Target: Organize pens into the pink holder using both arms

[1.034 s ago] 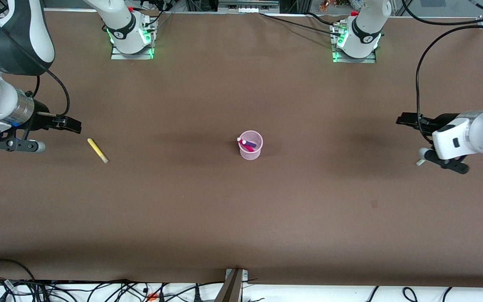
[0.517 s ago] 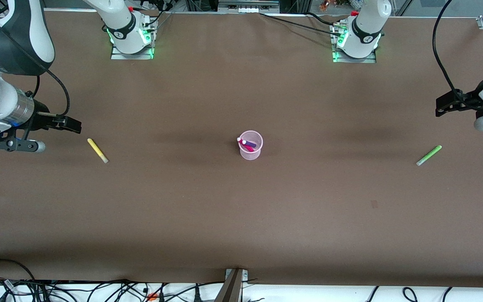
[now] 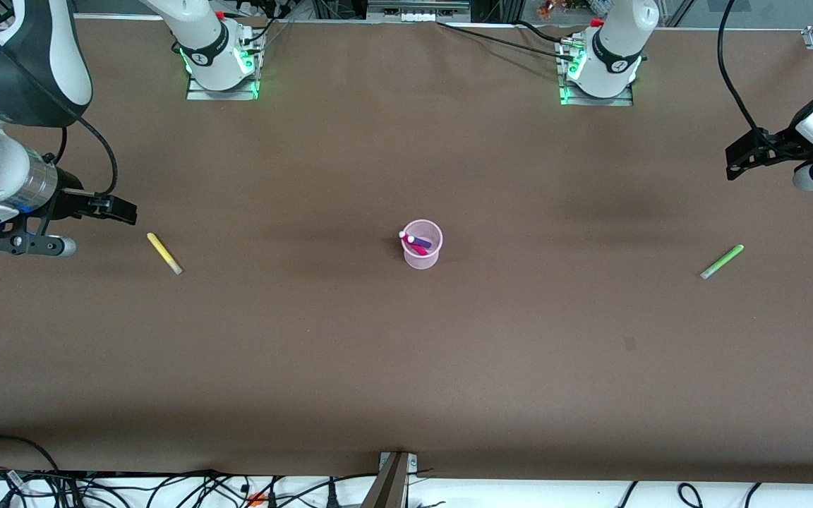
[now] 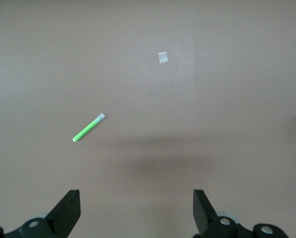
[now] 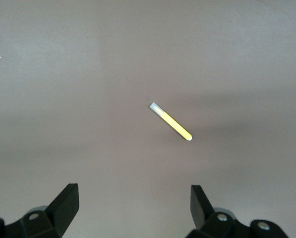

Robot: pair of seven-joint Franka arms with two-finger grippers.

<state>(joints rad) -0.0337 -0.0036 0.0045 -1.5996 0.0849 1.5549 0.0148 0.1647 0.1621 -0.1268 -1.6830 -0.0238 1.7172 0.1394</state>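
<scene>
The pink holder (image 3: pixel 422 252) stands at the table's middle with a magenta pen (image 3: pixel 406 238) and a purple pen (image 3: pixel 422 242) leaning inside it. Toward the right arm's end a yellow pen (image 3: pixel 164 253) (image 5: pixel 171 122) lies flat, and my right gripper (image 3: pixel 121 209) (image 5: pixel 134 196) hangs open and empty over the table beside it. A light green pen (image 3: pixel 722 262) (image 4: pixel 88 128) lies flat toward the left arm's end. My left gripper (image 3: pixel 742 156) (image 4: pixel 136 198) is open and empty over bare table, well apart from that pen.
Both arm bases (image 3: pixel 221 67) (image 3: pixel 597 70) stand along the table's edge farthest from the front camera. Cables and a metal mount (image 3: pixel 394 480) run along the nearest edge. A small pale square patch (image 4: pixel 162 58) shows on the brown table (image 3: pixel 406 367).
My left arm has lifted off the light green pen and pulled back toward its end of the table, uncovering the pen. The right arm has not moved.
</scene>
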